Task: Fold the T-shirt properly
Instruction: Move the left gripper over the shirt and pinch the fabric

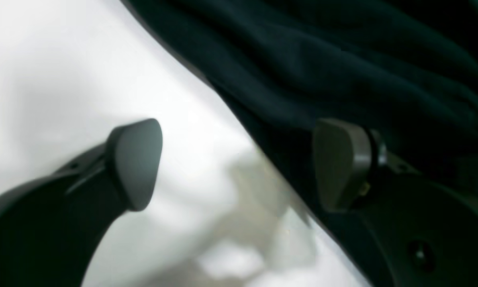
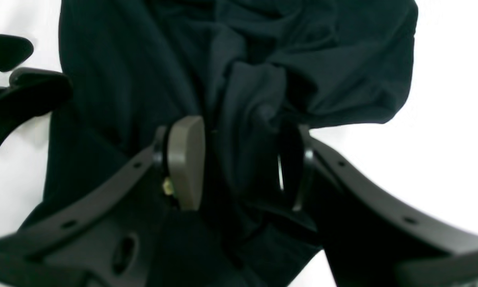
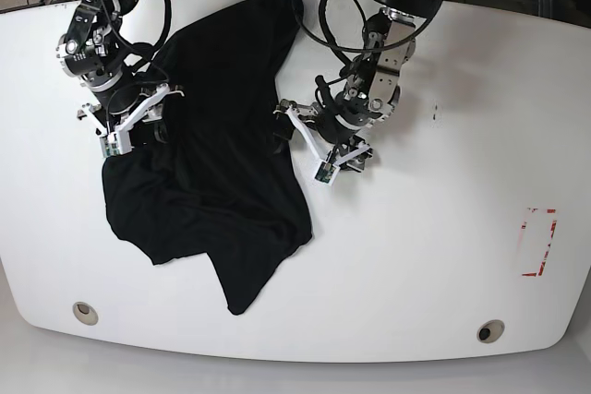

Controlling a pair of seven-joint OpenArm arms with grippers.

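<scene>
A rumpled black T-shirt lies on a white table. The right gripper pinches a fold of it. The left gripper is spread wide at its edge.

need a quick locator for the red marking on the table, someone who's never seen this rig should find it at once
Start at the white table and pass the black T-shirt and both arms toward the table's far right side in the base view. There, near the edge, is the red marking, a small, broken rectangular outline. It is the only coloured mark on the white top, well apart from the cloth.
</scene>
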